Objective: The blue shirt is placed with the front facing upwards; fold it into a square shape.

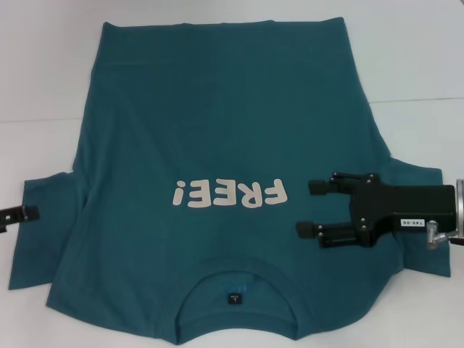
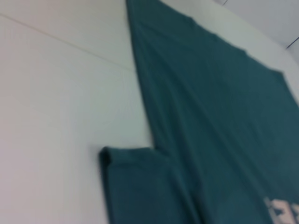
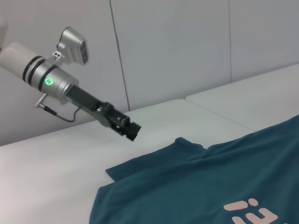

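The blue shirt (image 1: pixel 217 130) lies spread flat on the white table, front up, with its collar (image 1: pixel 243 270) at the near edge and its hem at the far side. The off-white "FREE!" print (image 1: pixel 228 194) reads upside down. My right gripper (image 1: pixel 313 209) is open, its fingers pointing left, and it hovers over the shirt's right shoulder by the right sleeve. My left gripper (image 1: pixel 18 215) is at the outer edge of the left sleeve (image 1: pixel 47 232). It also shows in the right wrist view (image 3: pixel 130 129), just above the table beside that sleeve (image 3: pixel 154 163).
The white table (image 1: pixel 43 58) extends around the shirt, with a seam line (image 1: pixel 413 100) at the right. A pale panelled wall (image 3: pixel 177 46) stands behind the table. The left wrist view shows the shirt's side edge (image 2: pixel 140 84) and the left sleeve (image 2: pixel 140 186).
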You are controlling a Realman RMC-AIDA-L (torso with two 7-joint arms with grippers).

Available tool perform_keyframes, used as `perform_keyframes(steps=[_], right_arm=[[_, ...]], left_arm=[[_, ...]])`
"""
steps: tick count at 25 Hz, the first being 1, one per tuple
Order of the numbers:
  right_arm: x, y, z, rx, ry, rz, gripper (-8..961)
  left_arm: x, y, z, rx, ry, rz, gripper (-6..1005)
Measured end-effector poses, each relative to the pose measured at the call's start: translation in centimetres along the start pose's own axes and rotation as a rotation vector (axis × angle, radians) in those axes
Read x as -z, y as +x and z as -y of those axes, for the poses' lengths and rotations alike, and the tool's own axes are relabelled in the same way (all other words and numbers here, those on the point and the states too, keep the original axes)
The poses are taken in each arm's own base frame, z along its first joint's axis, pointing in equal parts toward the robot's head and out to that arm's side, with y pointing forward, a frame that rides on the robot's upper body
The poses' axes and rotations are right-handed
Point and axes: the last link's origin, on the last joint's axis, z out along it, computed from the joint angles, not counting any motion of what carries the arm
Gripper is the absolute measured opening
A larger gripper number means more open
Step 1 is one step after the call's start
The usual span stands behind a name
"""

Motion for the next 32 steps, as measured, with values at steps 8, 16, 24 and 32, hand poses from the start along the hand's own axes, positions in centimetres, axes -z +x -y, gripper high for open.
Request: perform_keyframes(steps=[8, 16, 24, 32], right_arm=[[0.0, 0.0, 0.3, -0.002, 0.017, -0.004, 915], [0.0, -0.2, 0.6, -0.005, 0.031, -0.008, 915], [-0.1, -0.3, 0.8, -0.003, 0.036, -0.015, 915], [-0.2, -0.3, 1.0, -0.002, 0.046, -0.02, 914]], left_arm=[[-0.3, -0.3, 0.6, -0.009, 0.046, 0.008, 886], [-1.5, -0.9, 0.5, -0.042, 0.093, 0.035, 886], [-2.4, -1.0, 0.2, -0.066, 0.109, 0.058, 885], [-3.3, -1.4, -0.4, -0.064, 0.076, 0.089, 885]])
